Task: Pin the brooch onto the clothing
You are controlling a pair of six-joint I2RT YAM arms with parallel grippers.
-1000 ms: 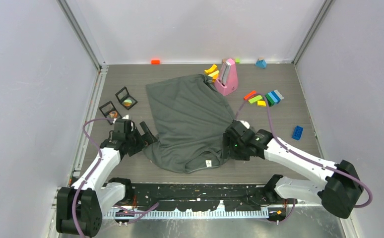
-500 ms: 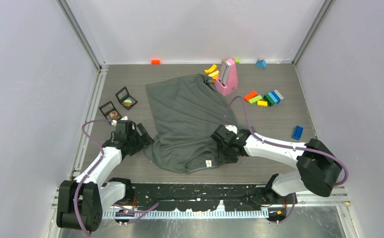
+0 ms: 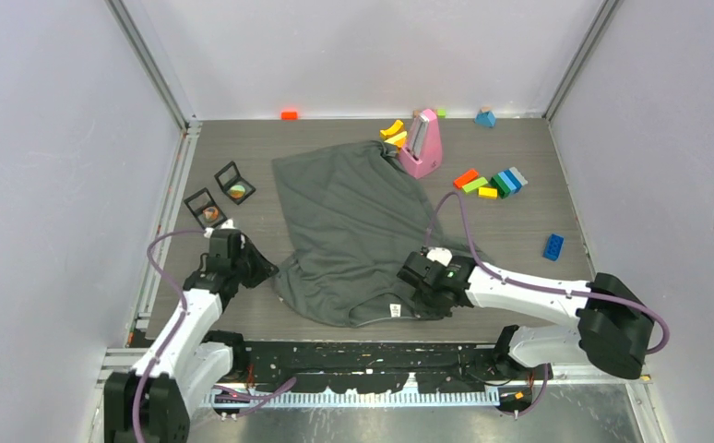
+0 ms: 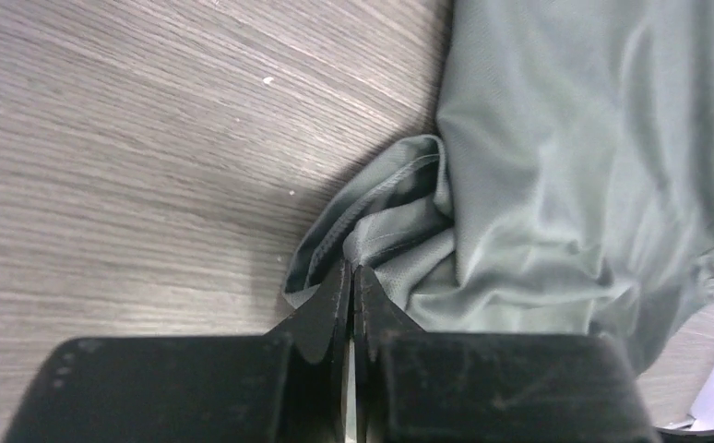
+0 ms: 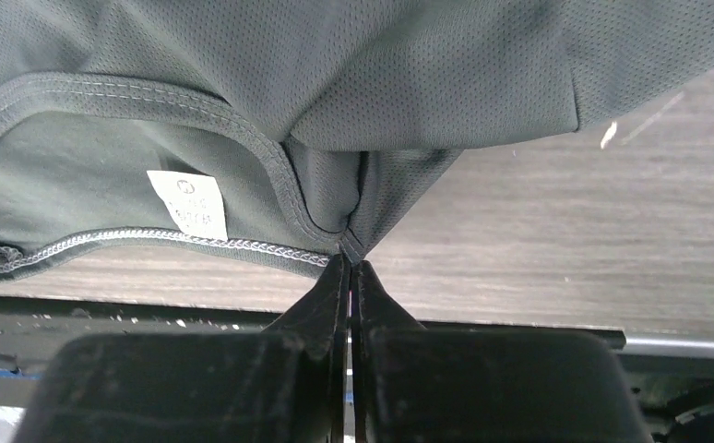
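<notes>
right gripper (image 5: 349, 261) has closed on the t-shirt's (image 3: 349, 217) edge at 5 o'clock, pinching the collar seam; left gripper (image 4: 351, 269) pinches the sleeve hem at 8 o'clock; spreading, pinning not begun

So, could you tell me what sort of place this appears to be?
Most likely a robotics lab test cell: plain walls on aluminium rails enclose a wood-grain table, strewn with props such as coloured blocks and a grey T-shirt.
</notes>
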